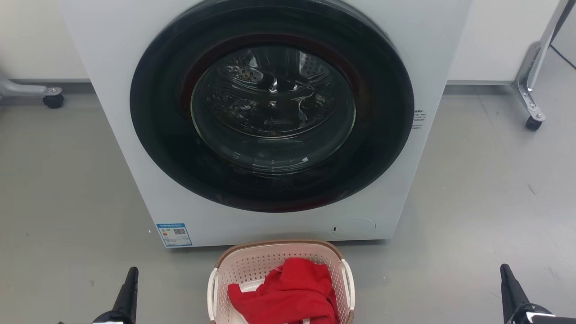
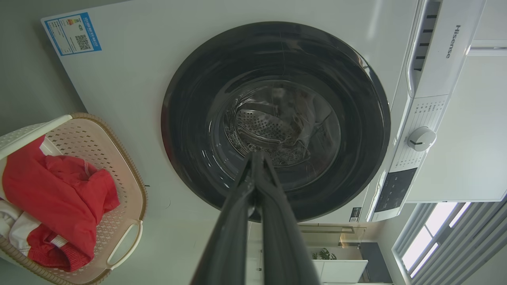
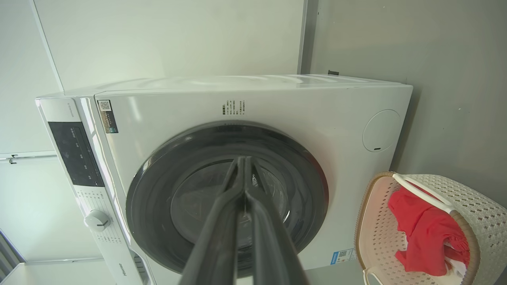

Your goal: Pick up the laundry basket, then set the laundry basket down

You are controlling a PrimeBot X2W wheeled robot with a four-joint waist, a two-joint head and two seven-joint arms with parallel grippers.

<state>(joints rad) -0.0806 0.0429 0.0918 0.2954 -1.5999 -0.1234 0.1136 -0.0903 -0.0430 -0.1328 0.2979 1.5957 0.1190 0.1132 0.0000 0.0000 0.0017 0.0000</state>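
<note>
The laundry basket (image 1: 265,264) sits on the floor (image 1: 67,180) just before the washing machine (image 1: 216,220), a red garment (image 1: 292,288) inside. The left end effector (image 2: 257,157) and right end effector (image 3: 241,160) both have fingers pressed together, gripping nothing, apart from the basket

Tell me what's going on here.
Nothing is being handled yet. The basket sits on the floor just in front of the washer, with a red garment inside it. The left end effector and right end effector hang low on either side of the basket, both shut and empty, well apart from its handles. The washer's door looks closed.
</note>
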